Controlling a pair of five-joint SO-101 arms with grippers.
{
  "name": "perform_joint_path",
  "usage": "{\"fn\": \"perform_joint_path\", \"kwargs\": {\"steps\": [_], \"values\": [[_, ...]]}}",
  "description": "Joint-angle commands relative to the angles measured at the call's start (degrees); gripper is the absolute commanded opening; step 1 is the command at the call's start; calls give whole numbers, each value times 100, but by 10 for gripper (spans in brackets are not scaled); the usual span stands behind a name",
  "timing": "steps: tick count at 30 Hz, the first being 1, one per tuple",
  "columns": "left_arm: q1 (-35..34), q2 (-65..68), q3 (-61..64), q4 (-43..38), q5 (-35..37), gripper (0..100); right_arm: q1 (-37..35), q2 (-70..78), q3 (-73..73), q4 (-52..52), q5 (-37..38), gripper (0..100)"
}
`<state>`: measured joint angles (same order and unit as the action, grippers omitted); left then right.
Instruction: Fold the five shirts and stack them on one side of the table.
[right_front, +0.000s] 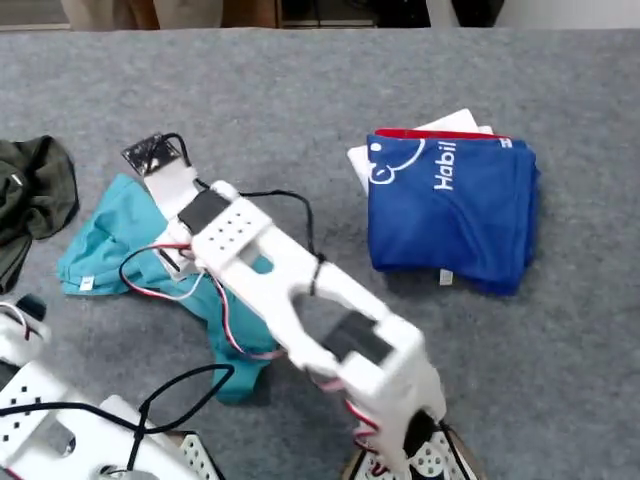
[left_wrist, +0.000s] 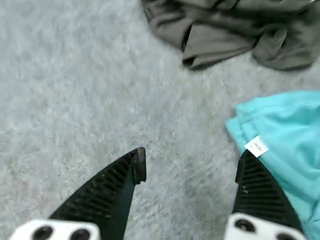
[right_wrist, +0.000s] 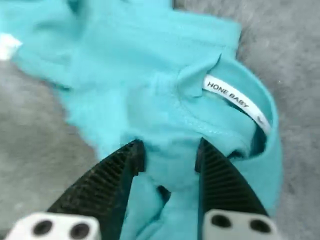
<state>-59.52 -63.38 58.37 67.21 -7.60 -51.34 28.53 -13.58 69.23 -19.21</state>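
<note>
two shirts lie unfolded on the grey worktop (right_front: 300, 90), and the rest sit in a folded stack (right_front: 450, 215) on one side, a blue shirt (right_front: 470, 200) on top with a red edge and a white edge showing beneath it, well apart from the loose cloth so the working area is free. the teal shirt (right_front: 100, 240) lies crumpled toward the other side, and the dark olive shirt (right_front: 35, 190) is heaped just beyond it at the worktop's edge. the right arm (right_front: 300, 290) stretches from its base across the teal shirt, and the right tool (right_wrist: 170, 150) hangs directly over the fabric beside the collar (right_wrist: 240, 115), its jaws apart with a fold of teal cloth seen between them; whether the pads touch the cloth is hard to tell from this angle. that spot by the collar makes sense as a hold, since a pull from there would drag the body of the shirt flat. the left tool (left_wrist: 194, 159) hovers over bare worktop with its jaws spread wide, holding nothing, just beside a corner of the teal shirt that carries a small white tag (left_wrist: 256, 147); it looks placed to take that corner so both arms can spread the shirt. the step in hand, as i judge it, is flattening the teal shirt before folding.
</note>
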Motion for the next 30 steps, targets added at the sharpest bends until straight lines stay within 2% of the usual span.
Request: {"fn": "perform_joint_path", "kwargs": {"steps": [1,3,5,7,10,15,20,25,30], "values": [[-53,13,62,-105,-44,291,514,822,-866,70,44,169],[-53,13,70,-114,-26,291,787,1147,-1323,273,44,111],[-53,13,62,-114,-9,291,1015,1314,-1842,730,70,1],[-44,13,62,-114,0,291,1235,1385,-2378,1345,62,23],[-26,13,70,-114,0,293,1771,1411,-3134,1846,88,0],[220,13,79,-97,0,291,2923,1516,-3987,1618,88,2],[747,13,79,-79,9,289,3371,1789,-4215,1705,378,2],[1749,31,79,-114,246,293,3363,1912,-4224,1908,413,16],[2822,365,-62,-554,862,292,3371,1789,-4400,2004,404,184]]}}
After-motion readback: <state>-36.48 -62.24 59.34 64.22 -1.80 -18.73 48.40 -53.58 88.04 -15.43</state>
